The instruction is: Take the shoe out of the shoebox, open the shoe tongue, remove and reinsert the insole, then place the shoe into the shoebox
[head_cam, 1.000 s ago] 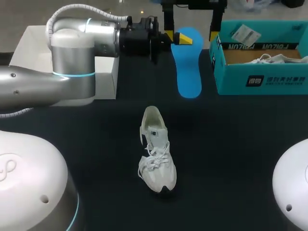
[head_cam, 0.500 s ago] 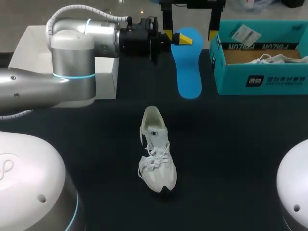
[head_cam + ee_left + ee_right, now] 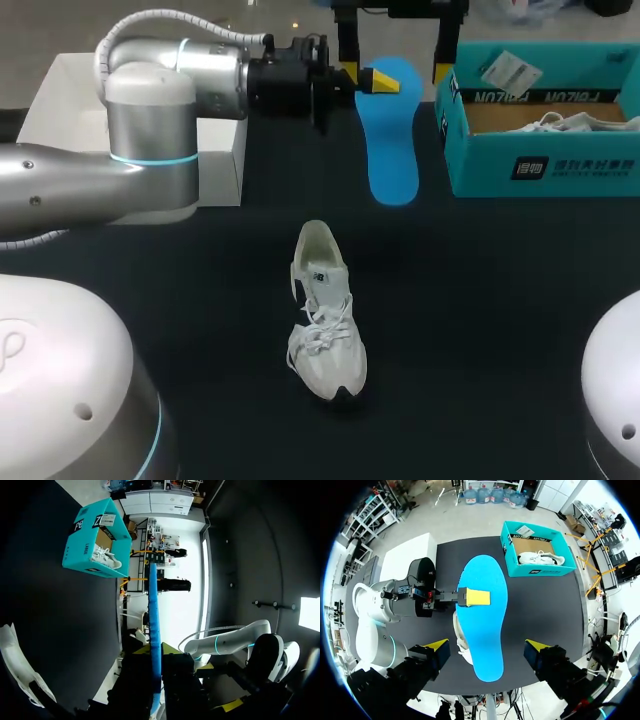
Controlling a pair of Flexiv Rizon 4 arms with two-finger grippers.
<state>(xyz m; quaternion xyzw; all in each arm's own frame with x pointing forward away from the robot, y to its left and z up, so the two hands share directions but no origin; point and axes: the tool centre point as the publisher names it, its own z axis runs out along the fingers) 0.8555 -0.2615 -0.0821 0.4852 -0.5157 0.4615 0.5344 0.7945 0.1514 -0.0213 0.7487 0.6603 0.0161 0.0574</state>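
Not much to report from the head view. Compared with a second ago basically nothing is moving: the left fingers [image 3: 372, 80] are still clamping the blue insole [image 3: 393, 140] over the far middle of the desk [image 3: 480, 300]. The shoe [image 3: 325, 320] is sitting in the same near-middle spot, toe pointing at the near edge, well apart from the insole. Only the big white joints at the near left and right corners are drifting a little. My read is that the insole is out and the arms are pausing before the reinsert. The right fingers [image 3: 395, 66] are hanging spread on either side of the insole's far end. The shoebox [image 3: 560, 165] is sitting far right with a second shoe [image 3: 575, 122] in it. In the left wrist view, the left fingers [image 3: 156, 652] are pinching the insole [image 3: 154, 610] edge-on from both sides, with the shoebox [image 3: 80, 560] well ahead. In the right wrist view, the right fingers [image 3: 486, 647] are standing wide open and gripping nothing. The insole [image 3: 482, 575] is lying between them without touching either tip, and the shoe [image 3: 459, 642] is peeking out beneath it.
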